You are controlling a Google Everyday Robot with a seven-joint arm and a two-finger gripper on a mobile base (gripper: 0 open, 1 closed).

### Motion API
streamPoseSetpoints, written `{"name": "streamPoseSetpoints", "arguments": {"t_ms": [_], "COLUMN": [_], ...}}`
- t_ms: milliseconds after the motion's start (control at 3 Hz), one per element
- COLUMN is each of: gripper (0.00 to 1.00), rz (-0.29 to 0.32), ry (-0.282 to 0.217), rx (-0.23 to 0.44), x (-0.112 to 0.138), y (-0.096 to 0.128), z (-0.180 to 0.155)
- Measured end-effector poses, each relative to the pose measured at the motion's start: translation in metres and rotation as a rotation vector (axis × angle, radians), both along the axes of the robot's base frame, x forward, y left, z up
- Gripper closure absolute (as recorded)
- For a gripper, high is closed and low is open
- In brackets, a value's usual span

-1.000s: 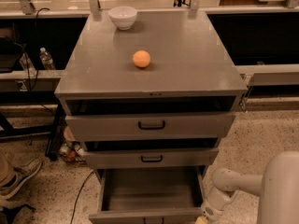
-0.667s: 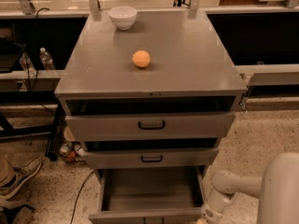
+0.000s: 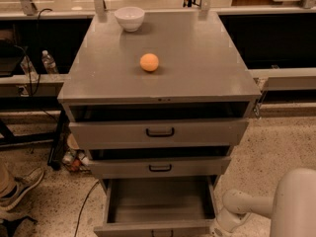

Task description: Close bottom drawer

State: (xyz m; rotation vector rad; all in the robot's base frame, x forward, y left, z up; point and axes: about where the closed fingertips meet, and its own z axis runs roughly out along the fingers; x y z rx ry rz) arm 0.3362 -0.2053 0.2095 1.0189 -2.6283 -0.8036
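Bottom drawer (image 3: 159, 207) isn't closed yet
It's sitting pulled way out under the middle drawer (image 3: 160, 168), so the whole push is looking undone. Gripper (image 3: 217, 229) is hanging just beside its right front corner, can't tell if it's spread or clamped.

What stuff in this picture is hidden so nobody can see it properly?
All in the camera view:
- Pincer: it lies past the picture's bottom edge, under the white arm, beside the right front corner of the bottom drawer.
- Bottom drawer's handle: half cut off by the bottom edge.
- Inside the top drawer and the middle drawer: only dark slits show, shadowed by what sits above them.
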Motion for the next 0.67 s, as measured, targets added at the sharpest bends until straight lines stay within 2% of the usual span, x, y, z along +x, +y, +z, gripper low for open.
{"name": "streamPoseSetpoints", "arguments": {"t_ms": [667], "gripper": [1.0], "rz": [-0.066], "ry": [-0.107], "rx": [0.06], "x": [0.016], "y": [0.005], "z": [-0.026]}}
